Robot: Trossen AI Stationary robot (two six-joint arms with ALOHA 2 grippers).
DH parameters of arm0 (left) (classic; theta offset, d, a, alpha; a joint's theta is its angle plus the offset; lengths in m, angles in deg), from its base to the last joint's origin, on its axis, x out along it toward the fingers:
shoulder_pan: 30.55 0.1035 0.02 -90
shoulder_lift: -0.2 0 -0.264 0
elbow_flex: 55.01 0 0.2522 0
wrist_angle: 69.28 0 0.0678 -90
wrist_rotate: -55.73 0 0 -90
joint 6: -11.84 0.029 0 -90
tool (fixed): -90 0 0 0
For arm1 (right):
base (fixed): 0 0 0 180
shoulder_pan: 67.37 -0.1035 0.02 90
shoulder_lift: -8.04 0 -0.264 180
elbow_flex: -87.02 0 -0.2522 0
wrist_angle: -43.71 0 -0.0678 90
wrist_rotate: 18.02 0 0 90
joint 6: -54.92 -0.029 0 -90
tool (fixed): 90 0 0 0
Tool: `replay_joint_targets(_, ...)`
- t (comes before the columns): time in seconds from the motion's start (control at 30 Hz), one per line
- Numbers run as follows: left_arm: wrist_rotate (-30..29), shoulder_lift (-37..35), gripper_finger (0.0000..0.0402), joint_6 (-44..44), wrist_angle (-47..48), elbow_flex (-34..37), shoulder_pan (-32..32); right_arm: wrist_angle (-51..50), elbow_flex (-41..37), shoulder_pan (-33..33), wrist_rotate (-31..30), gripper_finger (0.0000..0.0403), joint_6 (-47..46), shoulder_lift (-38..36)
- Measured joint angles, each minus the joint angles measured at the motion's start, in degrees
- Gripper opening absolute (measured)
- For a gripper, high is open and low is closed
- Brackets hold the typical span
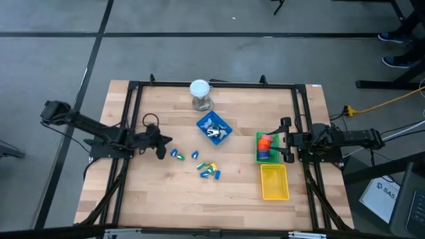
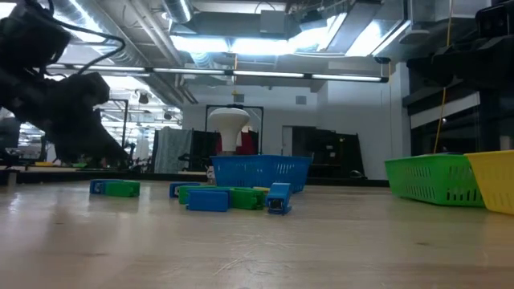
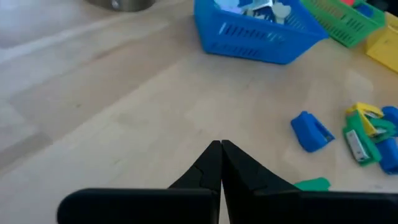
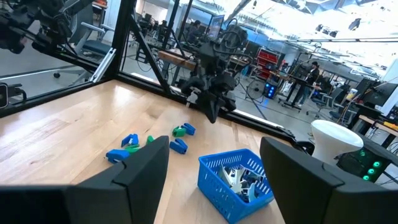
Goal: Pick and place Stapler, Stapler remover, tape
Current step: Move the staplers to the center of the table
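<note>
On the table's right side, the tape (image 1: pixel 265 142) pieces lie in the green basket (image 1: pixel 259 157), with the right gripper (image 1: pixel 287 140) partly open and empty just beside it. Left gripper (image 1: pixel 161 146), fully closed and empty, hovers near scattered staplers (image 1: pixel 208 170).

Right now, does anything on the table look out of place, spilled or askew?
Mostly tidy. The small staplers lie loose on the bare wood in two scattered clusters rather than in a bin, and the yellow basket holds nothing. The blue basket sits turned at an angle. Nothing looks spilled or damaged.

A white lamp-like object (image 1: pixel 200 93) stands behind the blue basket (image 1: pixel 214 127).
</note>
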State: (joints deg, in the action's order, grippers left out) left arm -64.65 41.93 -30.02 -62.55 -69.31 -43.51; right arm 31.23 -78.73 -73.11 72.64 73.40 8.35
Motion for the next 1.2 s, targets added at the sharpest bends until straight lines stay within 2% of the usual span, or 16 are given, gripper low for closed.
replay_joint_targets(0.1, -2.1, 1.3, 0.0001, -2.4, 0.2, 0.0, -1.3, 0.0, 0.0, 0.0, 0.0, 0.0259, 0.0, 0.0)
replay_joint_targets(0.2, -1.8, 3.2, 0.0001, -4.6, 1.3, -0.6, -2.0, 0.0, 0.0, 0.0, 0.0, 0.0259, 0.0, 0.0)
replay_joint_targets(0.47, 6.8, 9.9, 0.0001, -7.9, 9.7, -6.5, -1.9, 0.0, 0.0, 0.0, 0.0, 0.0259, 0.0, 0.0)
replay_joint_targets(0.6, 7.7, 13.5, 0.0002, -12.3, 12.8, -7.1, -1.9, 0.0, 0.0, 0.0, 0.0, 0.0259, 0.0, 0.0)
replay_joint_targets(0.7, 8.4, 15.9, 0.0002, -12.6, 9.9, -7.2, -1.9, 0.0, 0.0, 0.0, 0.0, 0.0259, 0.0, 0.0)
replay_joint_targets(0.83, 10.8, 19.0, 0.0002, -10.5, 1.4, -7.0, -2.0, 0.0, 0.0, 0.0, 0.0, 0.0259, 0.0, 0.0)
replay_joint_targets(1.0, 13.9, 24.6, 0.0002, -12.9, -3.6, -7.4, -2.0, 0.0, 0.0, 0.0, 0.0, 0.0259, 0.0, 0.0)
replay_joint_targets(1.2, 16.1, 33.2, 0.0002, -10.3, -6.1, -13.4, -2.4, 0.0, 0.0, 0.0, 0.0, 0.0259, 0.0, 0.0)
